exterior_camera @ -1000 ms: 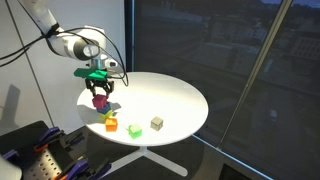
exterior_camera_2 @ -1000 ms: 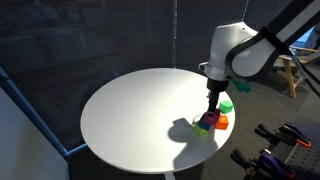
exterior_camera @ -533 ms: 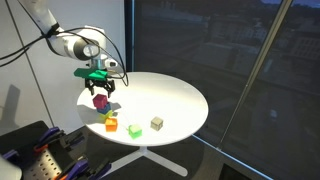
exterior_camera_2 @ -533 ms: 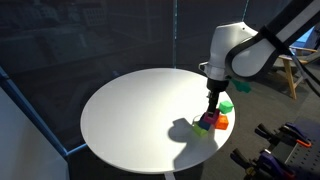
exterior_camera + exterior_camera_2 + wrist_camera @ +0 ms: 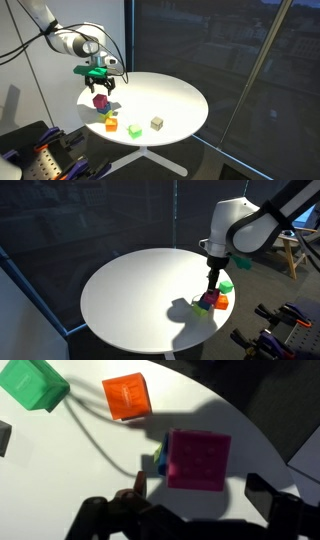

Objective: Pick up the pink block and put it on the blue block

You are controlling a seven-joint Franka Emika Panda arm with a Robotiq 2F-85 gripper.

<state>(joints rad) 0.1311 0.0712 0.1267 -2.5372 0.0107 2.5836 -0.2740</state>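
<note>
The round white worktop (image 5: pixel 172 92) carries everything. The Panda arm (image 5: pixel 66 44) reaches over its near edge, its claw (image 5: pixel 200 512) spread wide, fingers clear of the pink block (image 5: pixel 198 458) on either side. The pink block sits on top of the blue block (image 5: pixel 158 460), of which only a sliver shows. Just beside the stack lies an orange cube (image 5: pixel 127 397), farther off a green cube (image 5: pixel 35 384), and a beige cube (image 5: pixel 157 123) sits apart.

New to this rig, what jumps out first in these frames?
The pink block stacked on the blue block, only a blue edge showing in the wrist view, with the open gripper right over it. Orange cube and green cube lie close by on the round white table.
</note>
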